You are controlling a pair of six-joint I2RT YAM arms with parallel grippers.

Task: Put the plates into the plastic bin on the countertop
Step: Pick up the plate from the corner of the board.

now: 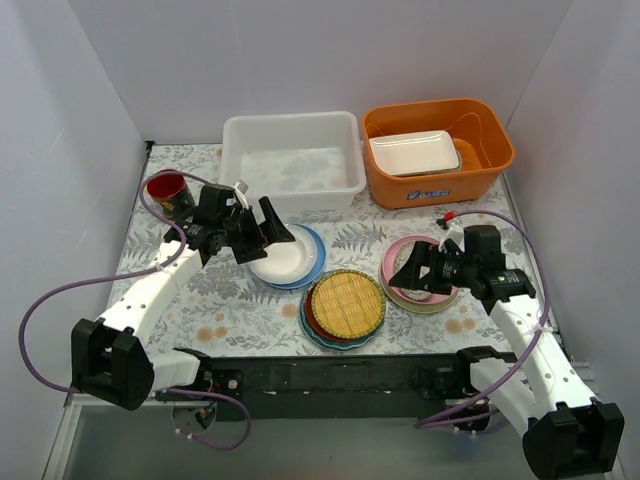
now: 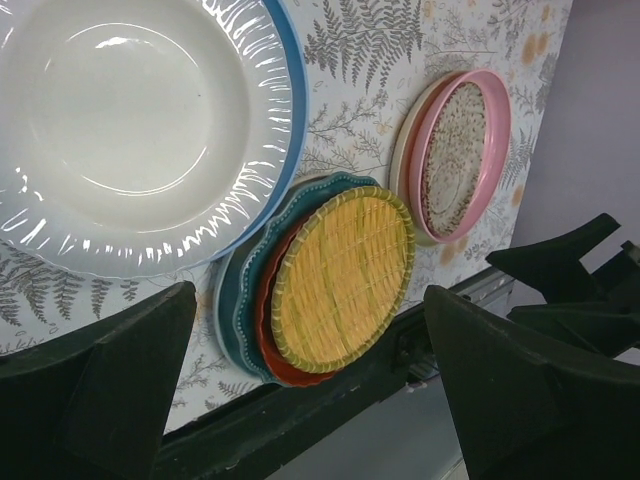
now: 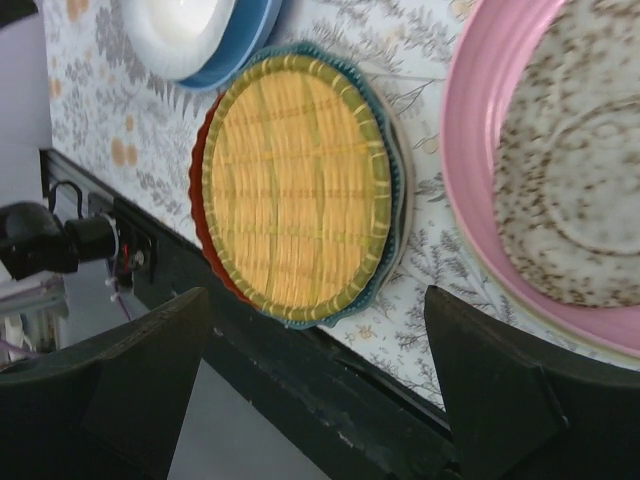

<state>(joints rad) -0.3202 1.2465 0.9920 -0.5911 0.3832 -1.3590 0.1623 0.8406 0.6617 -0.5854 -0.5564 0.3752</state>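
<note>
Tray (image 1: pixel 414 152) lies in the orange tub (image 1: pixel 482 172) beside the plastic bin (image 1: pixel 320 197); left pincer (image 1: pixel 272 235) and right pincer (image 1: pixel 412 272) gape wide.

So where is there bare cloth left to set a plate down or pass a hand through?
Bare cloth lies between the bin, orange tub and pink stack; more lies between the left arm and yellow stack. The bin looks empty. Crowded: the three stacks in a row, with the white plate close beside the yellow stack.
</note>
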